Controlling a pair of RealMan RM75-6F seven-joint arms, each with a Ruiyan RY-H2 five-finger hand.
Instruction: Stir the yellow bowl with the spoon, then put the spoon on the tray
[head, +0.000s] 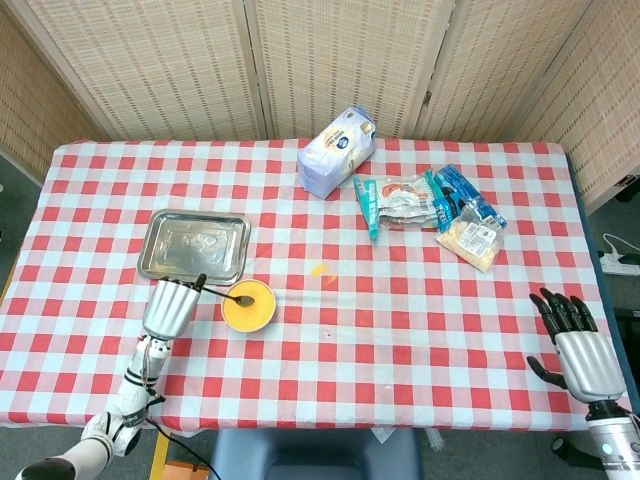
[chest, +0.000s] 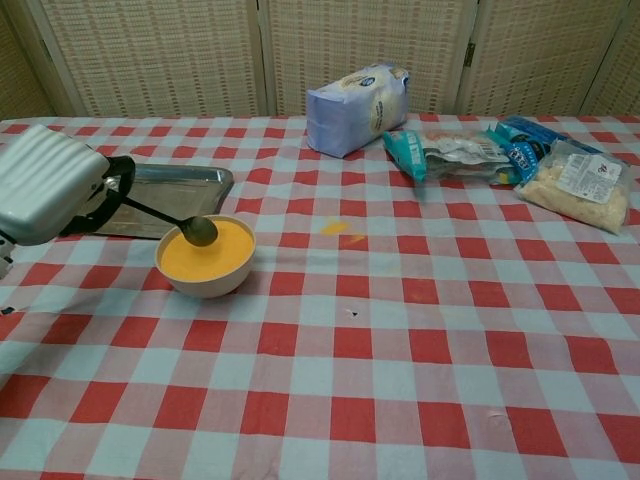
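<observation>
Now left hand (chest: 50, 185) grips thin spoon (chest: 198, 230) over round yellow bowl (chest: 205, 256).

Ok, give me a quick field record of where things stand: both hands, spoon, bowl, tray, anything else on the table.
left hand: holds the spoon's handle, beside the bowl
right hand: fingers spread, holds nothing, at the table's near right edge
spoon: dark, head over the bowl's far-left part; contact with the contents unclear
yellow bowl: upright, filled with yellow contents
tray: metal, bare, behind the bowl
spoon on tray: not yet
others: white bag, snack packets at far side
</observation>
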